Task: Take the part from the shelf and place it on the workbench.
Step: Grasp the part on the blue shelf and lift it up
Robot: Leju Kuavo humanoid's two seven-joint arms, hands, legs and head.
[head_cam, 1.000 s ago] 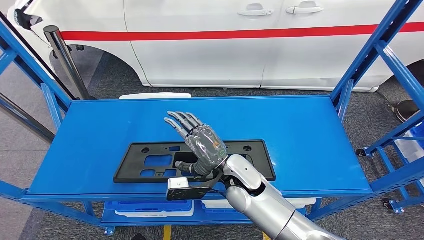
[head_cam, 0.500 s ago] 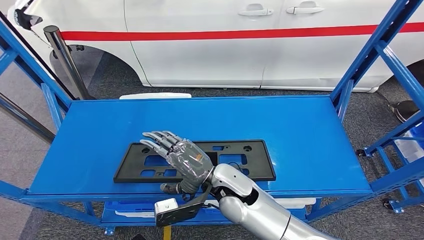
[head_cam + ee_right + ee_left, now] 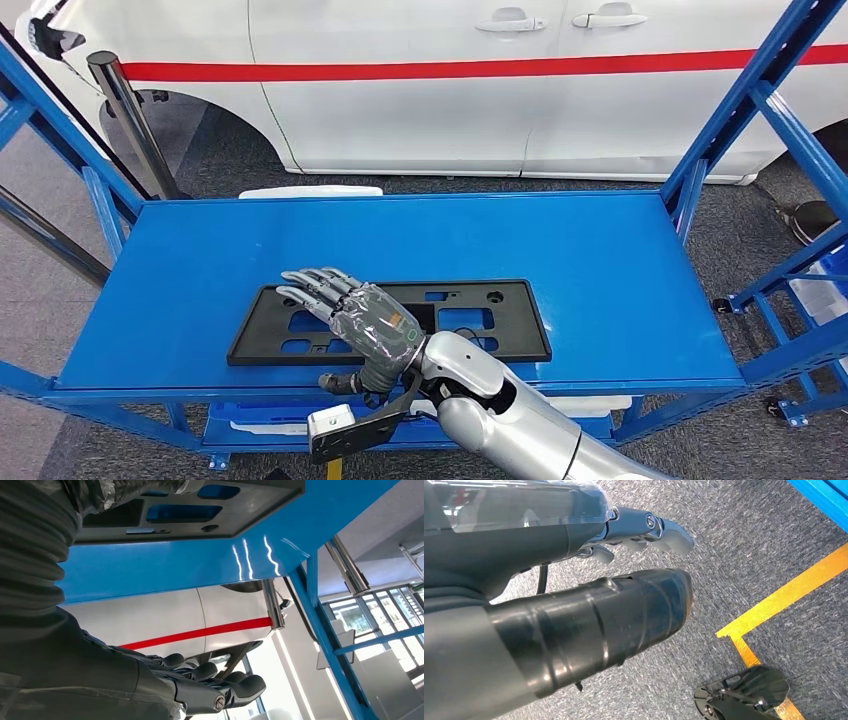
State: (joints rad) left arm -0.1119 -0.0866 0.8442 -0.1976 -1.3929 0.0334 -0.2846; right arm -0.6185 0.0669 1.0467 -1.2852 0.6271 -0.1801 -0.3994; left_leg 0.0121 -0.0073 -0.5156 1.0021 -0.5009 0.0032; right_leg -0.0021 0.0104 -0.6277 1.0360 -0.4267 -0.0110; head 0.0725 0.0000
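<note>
The part, a flat black plate (image 3: 480,315) with several cutouts, lies near the front edge of the blue shelf (image 3: 600,250). My right hand (image 3: 365,322) hovers over the plate's left half with its fingers (image 3: 315,285) stretched out and apart, holding nothing. Its thumb (image 3: 340,381) sits at the shelf's front edge. The right wrist view looks along the plate (image 3: 200,510) on the blue shelf (image 3: 200,560), with the dark fingertips (image 3: 220,687) free of it. My left hand (image 3: 574,580) hangs over grey carpet with nothing in it.
A white car (image 3: 450,100) with a red stripe stands just behind the shelf. Blue uprights (image 3: 765,95) frame both sides, and a steel post (image 3: 130,120) rises at the back left. Blue and white crates (image 3: 260,415) sit on the lower level. Yellow floor tape (image 3: 784,595) crosses the carpet.
My right hand has swung left and toward the shelf's front edge, staying about as high over the plate's left half. The plate has not moved.
</note>
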